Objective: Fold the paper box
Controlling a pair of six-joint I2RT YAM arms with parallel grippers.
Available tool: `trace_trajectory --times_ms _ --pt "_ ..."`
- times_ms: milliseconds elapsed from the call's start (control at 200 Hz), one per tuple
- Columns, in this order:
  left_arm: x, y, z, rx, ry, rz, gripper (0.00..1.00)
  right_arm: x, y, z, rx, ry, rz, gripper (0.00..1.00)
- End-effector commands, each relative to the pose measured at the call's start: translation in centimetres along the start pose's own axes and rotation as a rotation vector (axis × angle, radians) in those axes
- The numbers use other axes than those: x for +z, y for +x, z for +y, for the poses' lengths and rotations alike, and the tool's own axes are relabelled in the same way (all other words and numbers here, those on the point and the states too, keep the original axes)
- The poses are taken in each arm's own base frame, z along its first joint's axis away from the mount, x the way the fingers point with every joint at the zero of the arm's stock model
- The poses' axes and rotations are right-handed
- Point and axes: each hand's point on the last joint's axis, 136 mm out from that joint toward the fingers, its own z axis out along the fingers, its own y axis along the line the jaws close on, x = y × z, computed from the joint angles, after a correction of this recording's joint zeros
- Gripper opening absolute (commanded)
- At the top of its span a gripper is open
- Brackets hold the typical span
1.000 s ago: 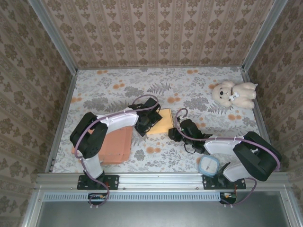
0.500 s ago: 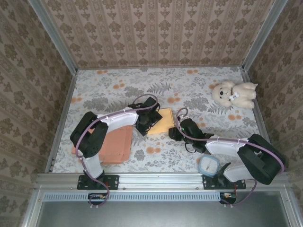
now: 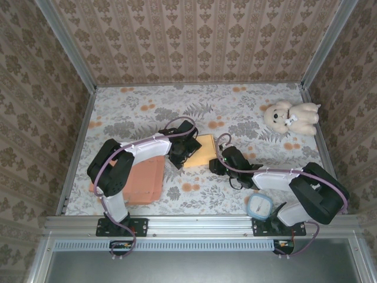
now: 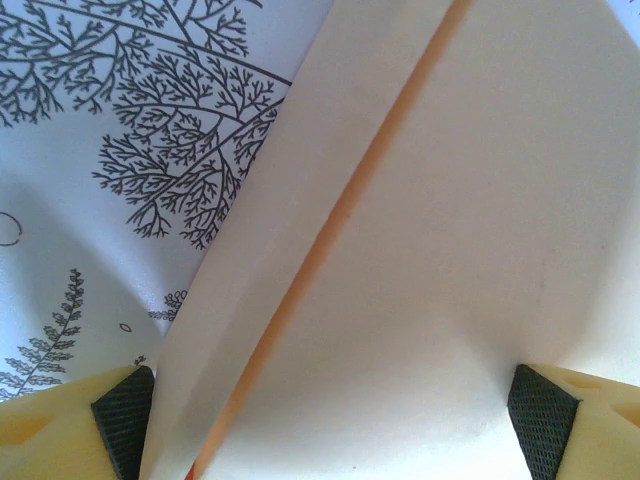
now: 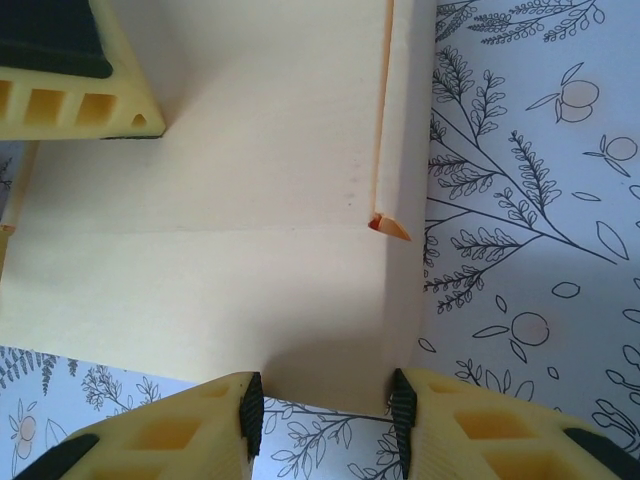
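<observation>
Both arms reach low to the box mid-table: left gripper spread wide astride it, grip unclear; right gripper part-open at its edge, not clamping.

My left arm reaches forward and bends inward. My left gripper has its jaws spread wide. Just to its right sits my right gripper, arm stretched low, jaws narrowly parted; whether they pinch, I cannot tell.
</observation>
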Motion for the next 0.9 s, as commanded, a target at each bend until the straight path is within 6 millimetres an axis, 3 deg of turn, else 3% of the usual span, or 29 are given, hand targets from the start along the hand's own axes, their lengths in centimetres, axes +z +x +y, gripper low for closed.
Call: trace_trajectory --times_ms 0,360,895 --pt "1.5 0.4 5.0 -0.015 -0.18 0.017 0.92 0.1 -1.6 2.3 -0.01 -0.081 -0.029 0.42" --pt "1.6 0.3 5.2 -0.005 -0.195 0.015 0.92 0.6 -2.2 1.5 -0.03 -0.049 -0.032 0.39" --pt "1.5 0.2 5.5 0.009 -0.213 0.006 0.92 0.1 -2.1 3.7 0.003 -0.171 -0.01 0.34"
